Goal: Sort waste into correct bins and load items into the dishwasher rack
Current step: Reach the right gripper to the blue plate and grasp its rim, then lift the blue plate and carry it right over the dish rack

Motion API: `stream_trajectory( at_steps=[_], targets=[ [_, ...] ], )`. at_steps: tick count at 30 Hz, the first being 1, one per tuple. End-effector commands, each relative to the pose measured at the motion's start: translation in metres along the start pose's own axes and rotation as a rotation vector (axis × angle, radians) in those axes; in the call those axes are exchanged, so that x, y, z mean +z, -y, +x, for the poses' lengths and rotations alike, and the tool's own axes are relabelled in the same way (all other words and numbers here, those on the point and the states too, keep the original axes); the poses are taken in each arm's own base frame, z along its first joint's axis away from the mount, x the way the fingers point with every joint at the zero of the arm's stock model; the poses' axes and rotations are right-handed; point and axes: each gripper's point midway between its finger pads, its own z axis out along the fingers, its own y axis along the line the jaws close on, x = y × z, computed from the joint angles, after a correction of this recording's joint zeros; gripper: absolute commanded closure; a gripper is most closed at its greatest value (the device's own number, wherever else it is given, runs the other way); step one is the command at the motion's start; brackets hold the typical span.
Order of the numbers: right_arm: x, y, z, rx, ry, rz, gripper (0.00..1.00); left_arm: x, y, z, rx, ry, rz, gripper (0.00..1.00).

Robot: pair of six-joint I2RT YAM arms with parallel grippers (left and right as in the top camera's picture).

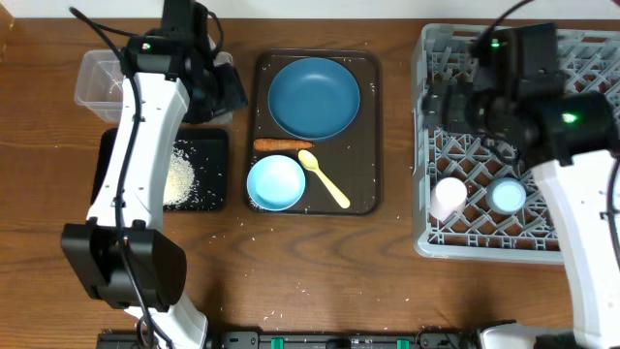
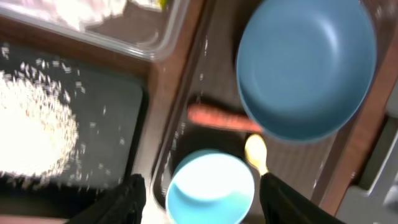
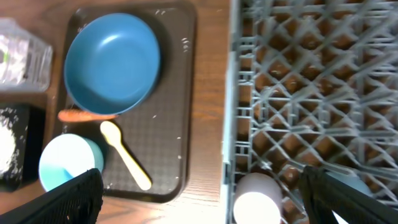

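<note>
The dark blue plate (image 1: 313, 97), the orange carrot-like stick (image 1: 281, 144), the light blue bowl (image 1: 276, 182) and the pale yellow spoon (image 1: 325, 177) lie on the brown serving tray (image 1: 363, 136). My left gripper (image 1: 218, 92) is open and empty, hovering by the tray's left edge. In the left wrist view its fingers (image 2: 202, 190) frame the bowl (image 2: 211, 186) from above. My right gripper (image 1: 441, 102) is open and empty over the grey rack (image 1: 581, 58). The pink-white cup (image 1: 449, 197) and the light blue cup (image 1: 507, 196) stand in the rack. Rice (image 1: 179, 174) lies in the black tray (image 1: 208, 145).
The clear tub (image 1: 102, 82) at the back left holds white tissues (image 2: 81, 9) and a bit of yellow-green wrapper (image 2: 163, 3). Stray rice grains (image 1: 281, 315) lie on the wooden table in front of the trays. The rack's left wall (image 3: 230, 124) stands close to the serving tray.
</note>
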Motion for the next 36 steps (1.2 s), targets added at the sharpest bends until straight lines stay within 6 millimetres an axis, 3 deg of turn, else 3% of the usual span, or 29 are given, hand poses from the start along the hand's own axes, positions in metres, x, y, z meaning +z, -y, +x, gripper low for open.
stream_trajectory(
  at_steps=[1, 7, 10, 14, 19, 24, 28, 33, 36],
  targets=[
    [0.023, -0.022, 0.007, -0.01, -0.044, -0.035, 0.03, -0.003, -0.001, 0.009, 0.044, -0.034, -0.007, 0.42],
    [0.078, -0.074, -0.003, -0.01, -0.024, -0.104, 0.12, -0.023, -0.018, 0.013, 0.022, -0.019, -0.045, 0.45],
    [0.112, -0.089, -0.006, 0.029, -0.015, -0.104, 0.18, -0.036, -0.027, 0.01, 0.015, 0.023, -0.076, 0.45],
    [0.164, -0.084, 0.002, 0.13, -0.038, -0.013, 0.24, -0.047, -0.037, 0.008, 0.004, 0.055, -0.11, 0.45],
    [0.221, -0.075, 0.023, 0.18, -0.097, 0.047, 0.31, -0.046, -0.044, 0.01, -0.001, 0.047, -0.138, 0.45],
    [0.264, -0.071, 0.045, 0.175, -0.151, 0.063, 0.45, -0.045, -0.044, 0.01, 0.0, 0.047, -0.138, 0.45],
    [0.289, -0.068, 0.064, 0.173, -0.201, 0.073, 0.57, -0.045, -0.044, 0.01, 0.0, 0.047, -0.138, 0.45],
    [0.299, -0.063, 0.071, 0.174, -0.22, 0.086, 0.82, -0.045, -0.044, 0.01, 0.0, 0.046, -0.139, 0.43],
    [0.295, -0.064, 0.066, 0.178, -0.206, 0.079, 0.96, -0.045, -0.044, 0.01, 0.0, 0.046, -0.138, 0.3]
  ],
)
